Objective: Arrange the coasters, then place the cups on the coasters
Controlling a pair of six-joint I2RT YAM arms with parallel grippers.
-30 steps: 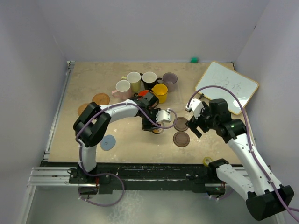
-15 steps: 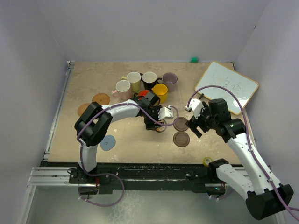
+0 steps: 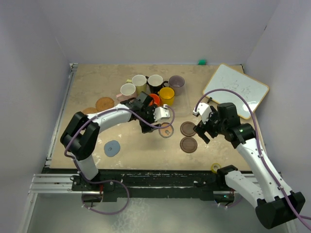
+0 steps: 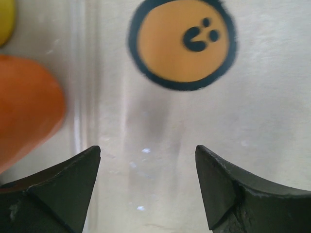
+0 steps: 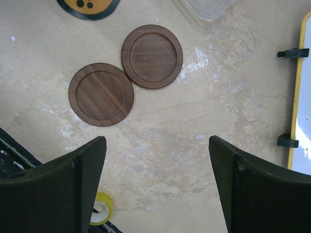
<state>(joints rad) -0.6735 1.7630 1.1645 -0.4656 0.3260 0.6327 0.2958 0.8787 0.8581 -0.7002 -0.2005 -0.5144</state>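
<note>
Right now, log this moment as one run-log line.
left gripper: open, clear of orange-centre coaster lying flat | right gripper: open, beside two dark brown coasters | mugs: clustered at back, none on coasters

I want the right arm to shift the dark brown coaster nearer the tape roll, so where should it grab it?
Probably its thin rim, from above with the right gripper. The dark brown coaster lies flat and touches its twin on one side, so pinch across the two free edges beside that contact.

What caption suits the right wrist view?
Open right gripper poised beside two adjacent dark brown coasters on the table.
</note>
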